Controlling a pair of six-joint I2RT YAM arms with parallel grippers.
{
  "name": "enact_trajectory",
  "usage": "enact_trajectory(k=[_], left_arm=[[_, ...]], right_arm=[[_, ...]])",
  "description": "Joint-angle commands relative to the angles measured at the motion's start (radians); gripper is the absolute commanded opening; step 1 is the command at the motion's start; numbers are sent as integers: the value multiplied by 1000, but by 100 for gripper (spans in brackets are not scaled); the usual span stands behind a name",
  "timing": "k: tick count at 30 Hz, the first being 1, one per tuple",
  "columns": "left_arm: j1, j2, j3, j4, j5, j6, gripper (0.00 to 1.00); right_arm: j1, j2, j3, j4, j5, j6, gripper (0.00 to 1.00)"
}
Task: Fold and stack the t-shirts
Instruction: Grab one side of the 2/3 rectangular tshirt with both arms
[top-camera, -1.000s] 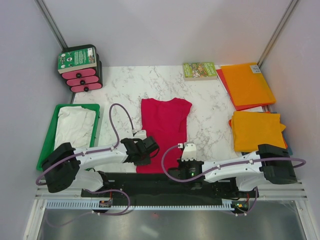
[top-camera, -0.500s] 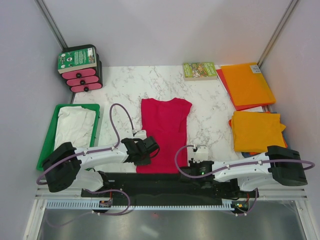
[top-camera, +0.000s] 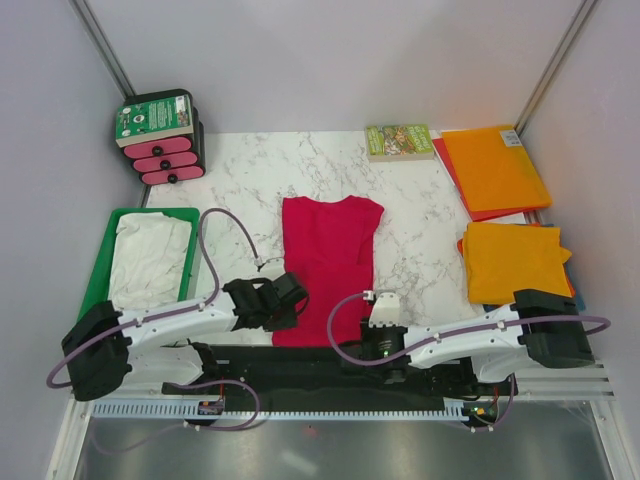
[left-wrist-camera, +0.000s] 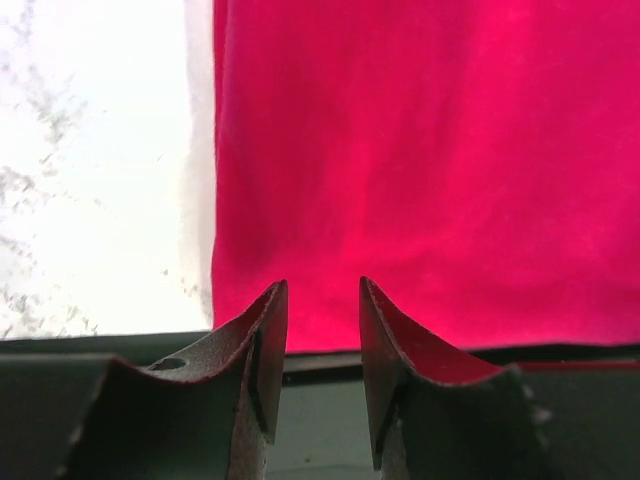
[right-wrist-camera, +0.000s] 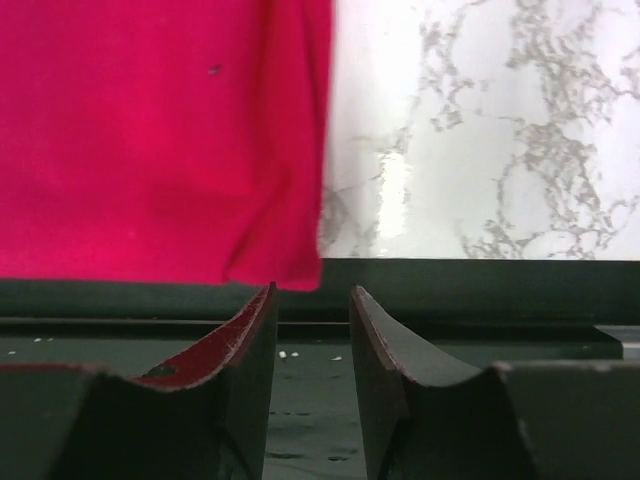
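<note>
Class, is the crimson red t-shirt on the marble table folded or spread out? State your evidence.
Partly folded: the crimson red t-shirt lies as a narrow strip with no sleeves sticking out, but its collar-to-hem length is unfolded.

The surface (top-camera: 420, 225) is white marble with grey veins. The crimson t-shirt (top-camera: 328, 250) is plain, 1 even red. The white t-shirt (top-camera: 150, 258) is plain too, in a bright green tray (top-camera: 98, 280). The 2 orange t-shirts, near (top-camera: 512, 262) and far (top-camera: 493, 168), carry no pattern; a red layer (top-camera: 450, 160) shows under the far one. The book (top-camera: 399, 140) has a green cover with mixed print. The black rack (top-camera: 165, 152) shows 3 pink ovals under a thick green book. The left gripper (left-wrist-camera: 322, 290) and right gripper (right-wrist-camera: 312, 292) are dark grey.
</note>
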Motion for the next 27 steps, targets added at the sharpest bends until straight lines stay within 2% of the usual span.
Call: enact_trajectory(k=[1,7,12,27], left_arm=[[0,-92,-22,-81,-17,-81,42],[-2,-140,-49,-157,-11,-132,43],[-2,-76,-43,-223,27,-135,42],[-2,27,-72,-135,76,-83,40]], right_arm=[[30,60,87,-49,83,-18,43],[35,24,64,-42,101,3,44],[33,-4,41,-47,103,23,44],[38,-5,53,-64,118,26,46]])
